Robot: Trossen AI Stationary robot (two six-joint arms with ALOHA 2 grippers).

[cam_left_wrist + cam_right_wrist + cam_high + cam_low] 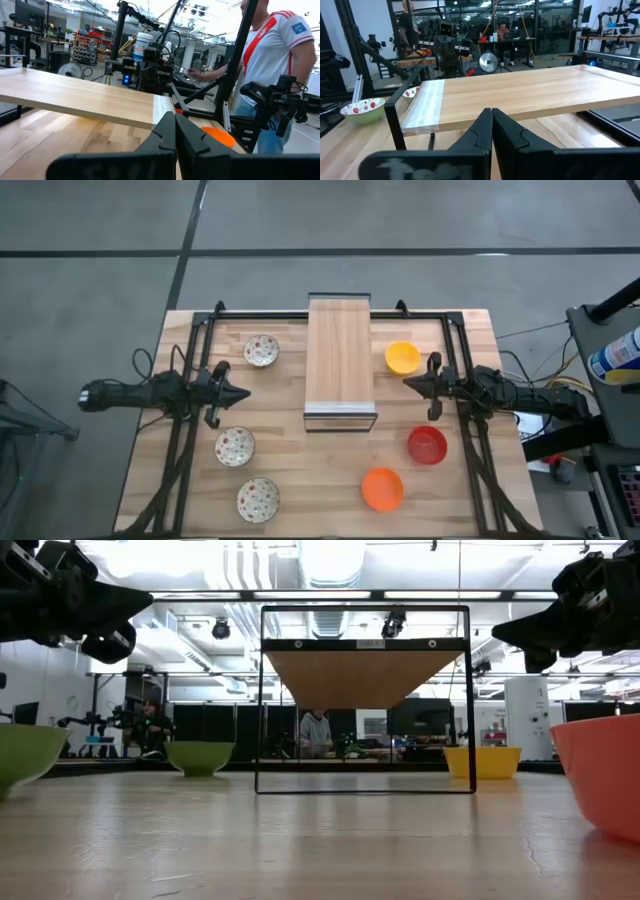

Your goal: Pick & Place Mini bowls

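Wooden board [340,360] raised on black frame at table [300,490] centre. Left gripper [243,393] hangs above table left of board, fingers together, holding nothing. Right gripper [409,383] hangs right of board, just beside yellow bowl [402,357], fingers together, empty. Three speckled white bowls on left side: one far [261,350], one middle [235,446], one near [258,499]. Red bowl [427,445] and orange bowl [382,488] on right side, near each other.

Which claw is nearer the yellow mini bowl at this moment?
The right claw is nearer: it hovers just beside the yellow mini bowl, fingers shut. The left claw, also shut, sits across the raised wooden board, on the side with the speckled bowls.
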